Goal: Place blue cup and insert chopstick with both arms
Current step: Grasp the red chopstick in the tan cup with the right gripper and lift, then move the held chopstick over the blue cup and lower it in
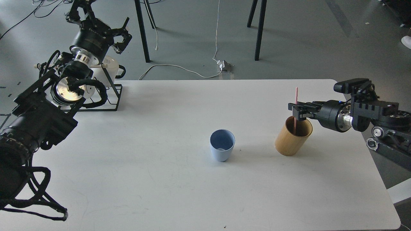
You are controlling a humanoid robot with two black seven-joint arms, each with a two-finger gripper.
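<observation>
The blue cup [222,145] stands upright and empty near the middle of the white table [160,179]. The pink chopstick [296,94] stands almost upright in the tan bamboo holder [290,141], to the right of the cup. My right gripper [296,111] reaches in from the right just above the holder's rim. Its fingers look parted with the chopstick between them. My left gripper [98,19] is open and empty, raised high at the far left beyond the table's back edge, far from the cup.
A black wire rack [109,96] with white mugs [107,64] stands at the back left corner, under my left arm. Black stand legs [143,32] and a white cable [179,67] are on the floor behind the table.
</observation>
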